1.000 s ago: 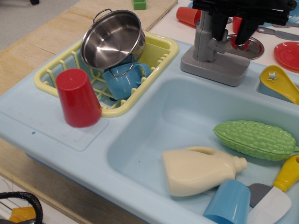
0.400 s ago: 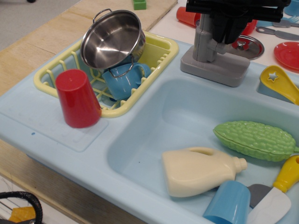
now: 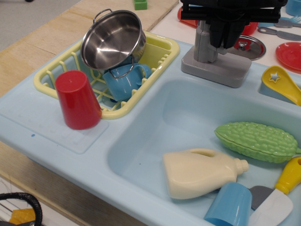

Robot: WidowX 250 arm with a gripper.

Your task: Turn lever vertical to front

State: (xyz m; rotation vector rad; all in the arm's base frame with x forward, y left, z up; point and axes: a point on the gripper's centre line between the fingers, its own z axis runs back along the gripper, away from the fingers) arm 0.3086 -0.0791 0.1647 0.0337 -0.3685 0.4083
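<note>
gripper [image 3: 229,35] low over faucet [image 3: 207,44], presumably to bracket the lever | jaws: spread or closed cannot be told, black body masks the tips | lever: hidden behind gripper at the column's right side | sink [image 3: 141,155] below holds toys, not involved

The counter [image 3: 33,61] is pale wood, showing left of and below the end effector [image 3: 228,28], with a lighter surface behind it. Resting on the counter, beneath and in front of the end effector, is a light blue toy sink unit [image 3: 56,125]. Far left of the end effector, at the top edge, a small green block [image 3: 140,4] sits on the wood. Just right of it lie a red plate [image 3: 289,55] and what may be grey utensils [image 3: 277,33], partly cut off.
</note>
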